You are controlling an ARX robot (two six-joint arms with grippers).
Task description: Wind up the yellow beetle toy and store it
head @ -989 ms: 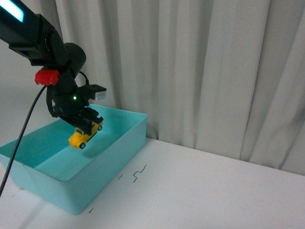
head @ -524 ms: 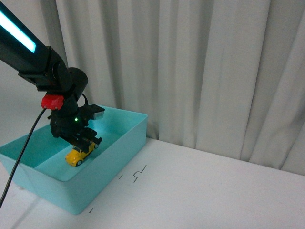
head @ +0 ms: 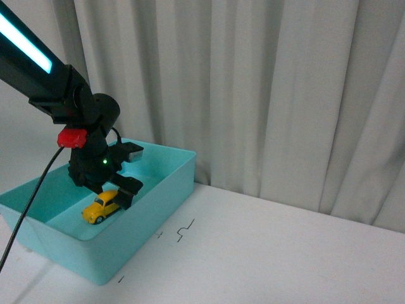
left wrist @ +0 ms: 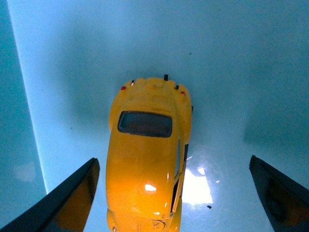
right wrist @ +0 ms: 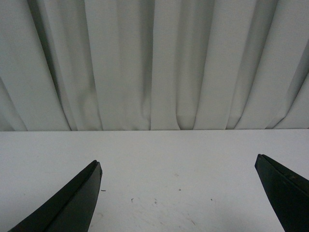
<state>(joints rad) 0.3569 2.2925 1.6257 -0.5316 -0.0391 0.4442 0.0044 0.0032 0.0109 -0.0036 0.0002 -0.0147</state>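
Jaws now off yellow beetle toy (head: 100, 208)

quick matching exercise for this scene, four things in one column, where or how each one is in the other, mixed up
1 yellow beetle toy
2 left pincer
3 right pincer
4 turquoise bin

a open over the bare white table, facing the curtain
b standing on the table, left in the front view
c open, just above the toy
d on the bin floor, ungripped

Pairs: 1-d, 2-c, 3-a, 4-b
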